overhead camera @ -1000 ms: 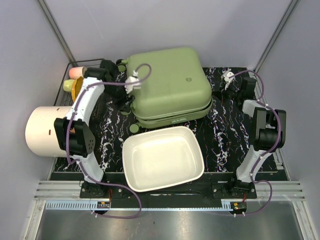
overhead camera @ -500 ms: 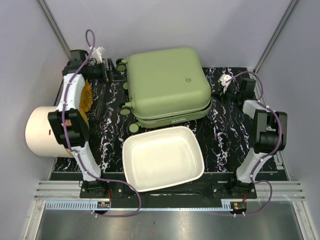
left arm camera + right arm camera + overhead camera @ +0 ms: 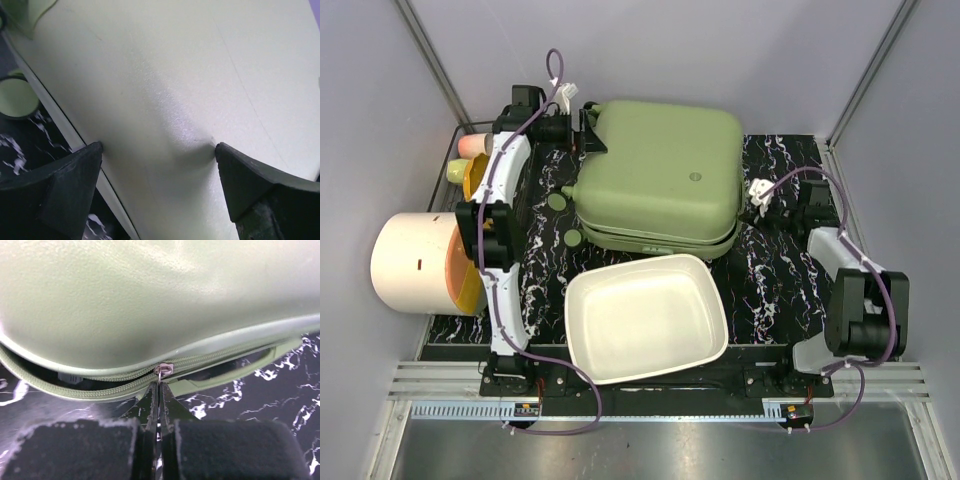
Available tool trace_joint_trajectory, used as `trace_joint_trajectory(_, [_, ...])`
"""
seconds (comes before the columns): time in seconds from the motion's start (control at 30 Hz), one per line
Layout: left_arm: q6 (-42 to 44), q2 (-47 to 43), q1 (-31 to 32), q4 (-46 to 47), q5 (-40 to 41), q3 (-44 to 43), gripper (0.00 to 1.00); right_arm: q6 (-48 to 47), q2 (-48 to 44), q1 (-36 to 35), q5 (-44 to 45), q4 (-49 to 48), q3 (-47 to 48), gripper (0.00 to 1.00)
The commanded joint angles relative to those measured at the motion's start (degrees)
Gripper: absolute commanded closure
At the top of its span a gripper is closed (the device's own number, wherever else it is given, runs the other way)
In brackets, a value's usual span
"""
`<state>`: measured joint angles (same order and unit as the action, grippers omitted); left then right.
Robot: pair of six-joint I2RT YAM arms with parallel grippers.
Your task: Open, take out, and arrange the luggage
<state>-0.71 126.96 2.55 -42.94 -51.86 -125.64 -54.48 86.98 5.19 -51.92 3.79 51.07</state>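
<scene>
The olive-green luggage (image 3: 660,175) lies flat at the back middle of the table, lid down. My left gripper (image 3: 592,130) is at its back-left corner, open wide. In the left wrist view the left gripper (image 3: 157,150) has both fingertips (image 3: 75,175) resting on the pale green shell (image 3: 190,75), with nothing clamped. My right gripper (image 3: 750,203) is at the luggage's right edge. In the right wrist view the right gripper (image 3: 160,385) is shut on the metal zipper pull (image 3: 163,370). Left of the slider the zipper (image 3: 100,387) gapes onto a dark inside.
A white plastic bin (image 3: 645,315) sits in front of the luggage, close to its front edge. A cream cylinder (image 3: 415,262) lies at the left. A wire rack with cups (image 3: 470,160) stands at the back left. Two luggage wheels (image 3: 558,200) point left.
My left arm swung out to the back left, then came in against the luggage's back-left corner, opening wide. The luggage turned and shifted slightly right. My right gripper moved nearer along its right edge.
</scene>
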Motion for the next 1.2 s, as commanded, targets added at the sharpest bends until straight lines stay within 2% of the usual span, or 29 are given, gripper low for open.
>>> trace_joint_trajectory(0.0, [8.5, 6.4, 9.8, -0.6, -0.2, -3.4, 0.03, 1.7, -5.5, -8.3, -9.3, 7.8, -5.2, 1.00])
trace_joint_trajectory(0.13, [8.7, 6.6, 11.7, 4.3, 3.1, -6.5, 0.01, 4.9, -7.2, -8.4, -5.0, 6.5, -5.8, 1.00])
trace_joint_trajectory(0.27, [6.6, 2.3, 7.5, 8.8, 7.6, -7.1, 0.01, 6.5, -6.0, -6.9, 0.8, 6.1, -3.3, 1.00])
trace_joint_trajectory(0.37, [6.4, -4.0, 3.8, 9.3, 7.6, -4.0, 0.01, 7.2, -4.2, -5.5, 2.7, 4.6, -0.9, 1.00])
trace_joint_trajectory(0.53, [11.2, -16.7, 1.3, 5.0, 9.1, 8.5, 0.01, 8.9, -0.2, -1.4, 5.1, 0.3, 4.5, 1.00])
trace_joint_trajectory(0.63, [8.5, -20.4, -1.7, 2.9, 9.1, 13.8, 0.01, 9.8, 2.1, 0.0, 6.6, -1.5, 7.3, 1.00])
trace_joint_trajectory(0.73, [3.6, -22.9, -7.6, 0.9, 7.8, 16.4, 0.01, 11.9, 5.1, 0.3, 9.2, -5.3, 9.8, 1.00])
trace_joint_trajectory(0.83, [-1.1, -27.7, -10.6, 2.2, 4.9, 23.4, 0.01, 14.0, 9.1, 0.6, 10.9, -6.0, 13.3, 1.00])
trace_joint_trajectory(0.9, [-4.0, -30.9, -11.4, 4.4, 4.8, 31.7, 0.01, 14.8, 11.2, 0.8, 11.8, -7.3, 15.4, 1.00])
trace_joint_trajectory(1.0, [-6.4, -37.3, -11.7, 11.5, 4.7, 41.6, 0.01, 17.7, 15.6, 1.5, 13.2, -11.9, 18.8, 1.00])
trace_joint_trajectory(1.1, [-7.6, -37.3, -11.7, 12.8, 3.3, 45.1, 0.01, 21.4, 20.7, 3.2, 11.8, -13.5, 25.0, 1.00])
trace_joint_trajectory(1.17, [-6.7, -35.8, -11.6, 12.3, 2.4, 45.1, 0.01, 22.0, 23.8, 4.5, 7.5, -15.6, 28.4, 1.00])
